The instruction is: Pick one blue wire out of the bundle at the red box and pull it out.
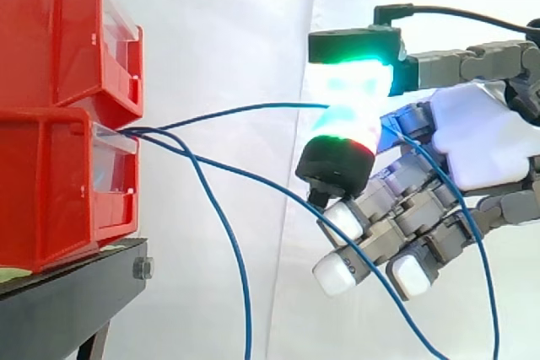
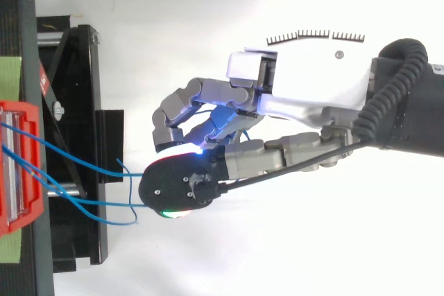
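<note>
Thin blue wire (image 1: 253, 108) coming out of your lower red plastic box (image 1: 51, 200): the hand (image 1: 485, 137) has it pinched between thumb and curled fingers.

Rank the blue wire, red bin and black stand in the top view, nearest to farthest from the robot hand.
1. The blue wire, held by the robot hand.
2. The black stand, just left of it.
3. The red bin, far left edge.
</note>
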Tool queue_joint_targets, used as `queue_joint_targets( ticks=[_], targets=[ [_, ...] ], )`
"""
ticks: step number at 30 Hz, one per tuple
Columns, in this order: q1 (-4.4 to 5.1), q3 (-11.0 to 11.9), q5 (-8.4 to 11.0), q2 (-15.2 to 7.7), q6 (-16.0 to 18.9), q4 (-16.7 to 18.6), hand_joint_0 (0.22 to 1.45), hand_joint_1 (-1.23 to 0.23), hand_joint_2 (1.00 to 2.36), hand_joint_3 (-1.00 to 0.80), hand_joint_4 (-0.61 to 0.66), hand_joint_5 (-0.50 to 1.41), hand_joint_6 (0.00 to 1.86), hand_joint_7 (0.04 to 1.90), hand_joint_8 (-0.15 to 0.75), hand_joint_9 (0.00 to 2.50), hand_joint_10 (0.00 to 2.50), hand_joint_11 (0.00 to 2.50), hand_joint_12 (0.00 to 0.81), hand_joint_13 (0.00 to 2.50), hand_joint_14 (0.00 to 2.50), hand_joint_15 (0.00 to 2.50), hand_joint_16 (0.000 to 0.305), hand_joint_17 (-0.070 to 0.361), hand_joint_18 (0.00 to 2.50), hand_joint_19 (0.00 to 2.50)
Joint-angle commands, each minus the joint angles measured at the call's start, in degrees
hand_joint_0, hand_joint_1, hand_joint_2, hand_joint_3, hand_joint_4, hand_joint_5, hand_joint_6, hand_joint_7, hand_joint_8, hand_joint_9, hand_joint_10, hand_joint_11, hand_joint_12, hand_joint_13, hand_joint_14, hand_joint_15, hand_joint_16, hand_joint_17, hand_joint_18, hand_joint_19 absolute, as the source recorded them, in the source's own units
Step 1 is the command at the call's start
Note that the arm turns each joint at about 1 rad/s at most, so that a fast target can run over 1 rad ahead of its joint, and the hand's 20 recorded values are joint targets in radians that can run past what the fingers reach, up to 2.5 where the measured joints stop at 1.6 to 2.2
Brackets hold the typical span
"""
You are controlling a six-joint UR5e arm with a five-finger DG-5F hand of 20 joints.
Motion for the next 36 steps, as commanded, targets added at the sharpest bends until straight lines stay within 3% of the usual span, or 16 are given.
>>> queue_joint_targets(
  ticks=[1,5,14,19,31,36],
  targets=[
    [-0.06,0.06,0.10,-0.01,-0.53,0.14,0.57,-0.67,1.01,0.05,0.26,-0.15,0.87,1.14,0.434,0.91,0.01,0.60,0.545,0.66,0.01,0.31,0.076,0.170,0.80,0.47],
    [-0.06,0.06,0.10,-0.01,-2.20,0.23,0.58,-0.66,1.01,0.10,0.21,-0.15,0.88,1.14,0.436,0.92,0.02,0.59,0.549,0.66,0.01,0.31,0.077,0.173,0.80,0.47],
    [-0.06,0.06,0.80,-0.01,-10.02,0.67,0.58,-0.67,1.00,0.11,0.23,-0.15,0.89,1.13,0.443,0.92,0.01,0.60,0.553,0.65,0.01,0.31,0.079,0.177,0.80,0.47],
    [-0.06,0.06,2.91,0.08,-15.21,3.83,0.58,-0.67,1.00,0.11,0.23,-0.15,0.89,1.13,0.443,0.92,0.01,0.60,0.553,0.65,0.01,0.31,0.079,0.177,0.80,0.46],
    [-0.59,-0.03,4.41,-0.01,-25.23,8.49,0.59,-0.70,1.01,0.02,0.24,-0.17,0.90,1.05,0.416,0.85,0.01,0.60,0.532,0.60,0.01,0.31,0.075,0.168,0.73,0.47],
    [-0.67,-0.03,4.49,-0.01,-26.98,8.58,0.57,-0.77,1.01,-0.05,0.26,-0.19,0.90,1.06,0.394,0.79,0.01,0.60,0.514,0.57,0.01,0.31,0.071,0.161,0.68,0.47]
  ],
)
